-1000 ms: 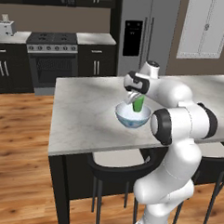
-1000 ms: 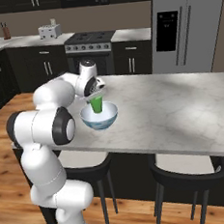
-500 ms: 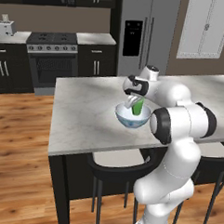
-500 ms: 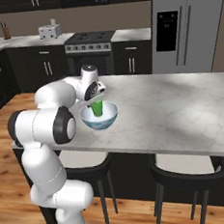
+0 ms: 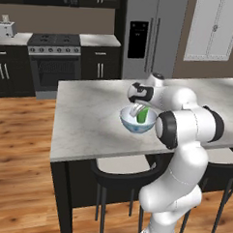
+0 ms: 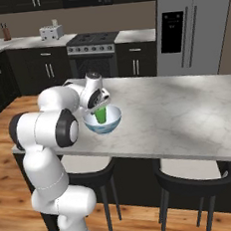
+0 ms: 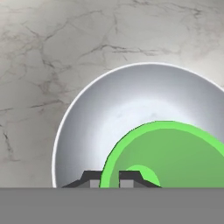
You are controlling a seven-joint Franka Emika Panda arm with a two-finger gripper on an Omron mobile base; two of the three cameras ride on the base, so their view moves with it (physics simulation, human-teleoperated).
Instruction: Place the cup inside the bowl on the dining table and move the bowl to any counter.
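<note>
Cup lowered into bowl, still pinched.
Two-finger gripper (image 7: 111,176) has sunk, jaws clamped on small green tumbler (image 7: 170,153) rim, deep white bowl (image 7: 94,113) beneath; release next.

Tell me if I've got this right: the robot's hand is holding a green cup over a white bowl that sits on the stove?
Not quite. The bowl sits on the marble dining table, not the stove, as the right base view shows. The hand does grip the green cup, inside the bowl.

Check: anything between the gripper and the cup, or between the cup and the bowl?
Nothing visible. The gripper is shut on the cup, one finger inside its rim and one outside, and the cup already sits inside the bowl on the dining table.
</note>
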